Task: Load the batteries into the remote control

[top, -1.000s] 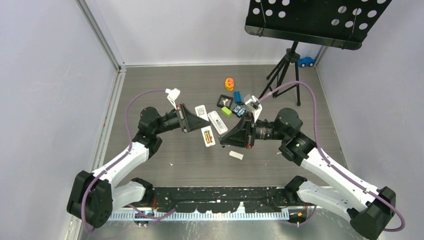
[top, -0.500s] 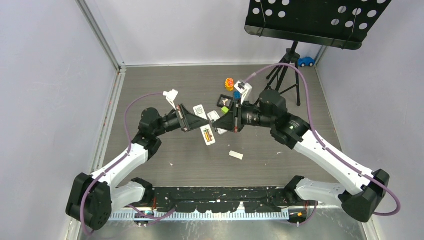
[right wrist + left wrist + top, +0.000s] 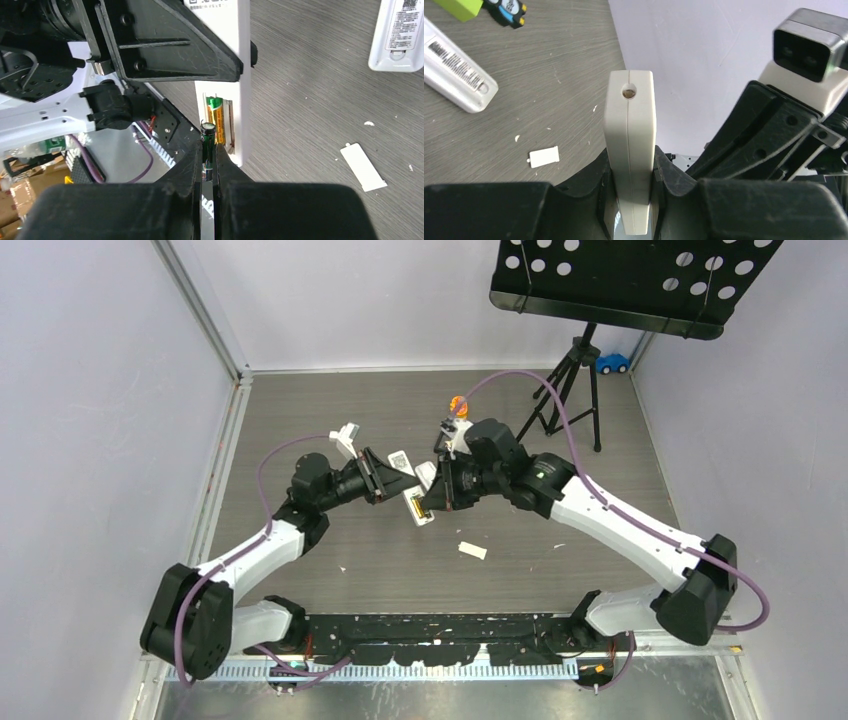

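My left gripper [image 3: 630, 172] is shut on the white remote control [image 3: 630, 125] and holds it on edge above the table. In the top view the remote control [image 3: 416, 510] hangs between both grippers at the table's middle. Its open battery recess faces my right gripper [image 3: 208, 162], and a green and gold battery [image 3: 217, 122] lies inside. My right gripper is shut on a dark green battery [image 3: 208, 142], whose tip stands just beside the recess, at its near end. Whether this battery touches the remote control I cannot tell.
A slimmer white remote [image 3: 400, 35] lies flat on the table behind. The loose white battery cover [image 3: 472, 551] lies nearer the arms. An orange toy [image 3: 459, 405], a black tripod stand [image 3: 570, 390] and a blue toy car [image 3: 612, 363] stand at the back.
My right arm has swung left and forward, carrying the dark battery up to the remote control's recess. The left arm has shifted slightly right with the remote control.
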Motion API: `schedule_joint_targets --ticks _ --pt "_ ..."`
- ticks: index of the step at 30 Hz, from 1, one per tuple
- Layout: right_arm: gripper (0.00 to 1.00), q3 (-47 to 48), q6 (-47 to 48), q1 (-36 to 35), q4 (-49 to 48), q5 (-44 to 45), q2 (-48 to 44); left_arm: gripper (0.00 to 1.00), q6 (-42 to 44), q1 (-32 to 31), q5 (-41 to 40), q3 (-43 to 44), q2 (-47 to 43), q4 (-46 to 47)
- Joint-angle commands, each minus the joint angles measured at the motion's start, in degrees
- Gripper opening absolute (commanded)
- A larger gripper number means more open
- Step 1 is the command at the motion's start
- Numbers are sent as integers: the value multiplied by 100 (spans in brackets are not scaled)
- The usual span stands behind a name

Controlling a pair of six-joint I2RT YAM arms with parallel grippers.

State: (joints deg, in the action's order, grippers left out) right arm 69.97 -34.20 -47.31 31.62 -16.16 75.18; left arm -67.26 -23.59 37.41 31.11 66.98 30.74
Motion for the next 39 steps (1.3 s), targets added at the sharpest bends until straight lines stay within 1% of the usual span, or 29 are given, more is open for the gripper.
schedule_joint_targets --ticks 1,5,11,23,29,33,39 --pt "0 421 157 -217 260 628 288 0 -320 22 -19 -84 217 513" --pt "1 630 227 -327 400 954 486 0 -402 22 17 -148 288 569" --pt "0 868 384 -359 677 1148 721 0 -400 22 25 -178 282 542" --pt "1 1010 507 -463 988 1036 882 0 -350 22 -14 -159 335 493" --pt "1 1063 568 -499 1135 1122 1000 0 -377 17 -33 -125 371 438" --pt "6 1108 589 -507 1141 1215 1115 0 -447 22 11 -98 384 422" --pt "21 1217 579 -507 1241 1524 1203 0 -527 22 41 -75 363 289"
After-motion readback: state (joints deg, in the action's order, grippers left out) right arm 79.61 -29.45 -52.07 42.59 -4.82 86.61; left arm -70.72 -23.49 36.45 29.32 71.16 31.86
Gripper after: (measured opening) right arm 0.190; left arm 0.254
